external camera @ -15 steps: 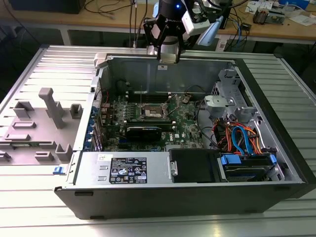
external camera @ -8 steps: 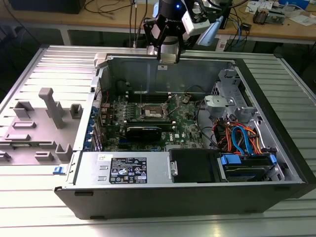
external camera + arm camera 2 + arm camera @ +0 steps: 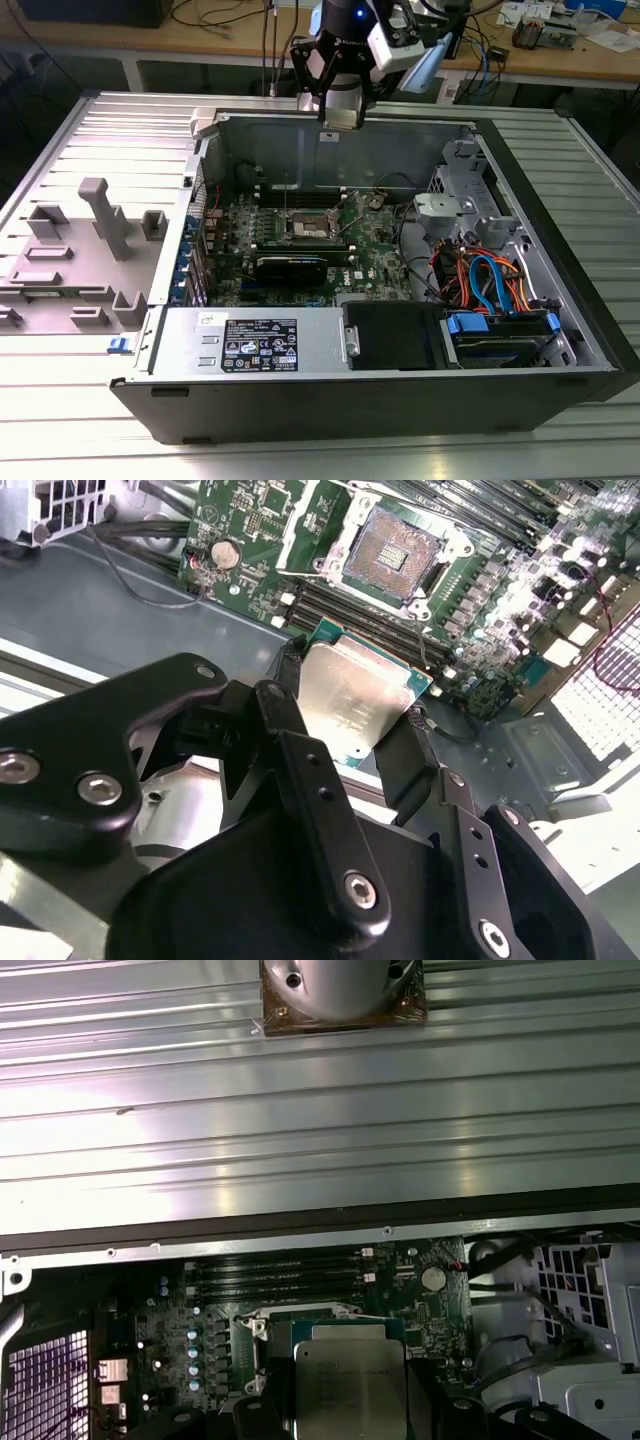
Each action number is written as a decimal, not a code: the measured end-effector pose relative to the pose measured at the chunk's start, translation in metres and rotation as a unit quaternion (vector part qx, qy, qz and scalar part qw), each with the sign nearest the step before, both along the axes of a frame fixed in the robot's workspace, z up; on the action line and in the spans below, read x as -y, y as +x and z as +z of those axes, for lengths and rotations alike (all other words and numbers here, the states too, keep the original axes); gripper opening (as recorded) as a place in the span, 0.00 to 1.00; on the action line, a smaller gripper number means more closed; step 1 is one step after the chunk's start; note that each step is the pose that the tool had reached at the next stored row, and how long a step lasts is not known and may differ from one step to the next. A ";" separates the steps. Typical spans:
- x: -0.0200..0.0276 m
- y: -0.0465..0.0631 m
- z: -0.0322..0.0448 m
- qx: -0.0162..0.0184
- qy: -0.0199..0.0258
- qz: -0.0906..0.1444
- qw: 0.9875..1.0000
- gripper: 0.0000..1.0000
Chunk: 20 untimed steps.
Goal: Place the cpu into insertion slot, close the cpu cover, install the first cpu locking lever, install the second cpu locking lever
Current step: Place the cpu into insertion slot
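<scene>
Harsh glare on the ribbed metal table (image 3: 300,1110), deep shadow inside the computer case (image 3: 330,405)

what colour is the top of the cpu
The cpu top is dull silver-grey, clearest in the second wrist view.

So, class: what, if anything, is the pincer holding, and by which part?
The pincer holds the cpu, its fingers clamped on two opposite side edges and the silver top left bare. The insertion slot lies empty.
</scene>
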<state>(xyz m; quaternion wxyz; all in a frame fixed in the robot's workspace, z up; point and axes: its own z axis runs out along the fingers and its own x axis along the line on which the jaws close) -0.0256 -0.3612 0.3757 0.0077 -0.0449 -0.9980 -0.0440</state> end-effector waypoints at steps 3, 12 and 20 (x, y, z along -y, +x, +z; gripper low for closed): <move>0.0000 0.000 -0.0006 0.000 0.000 -0.023 1.000 0.54; 0.0026 0.000 -0.0009 0.000 0.000 -0.032 0.999 0.54; 0.0026 0.000 -0.0026 0.000 -0.001 -0.084 0.996 0.54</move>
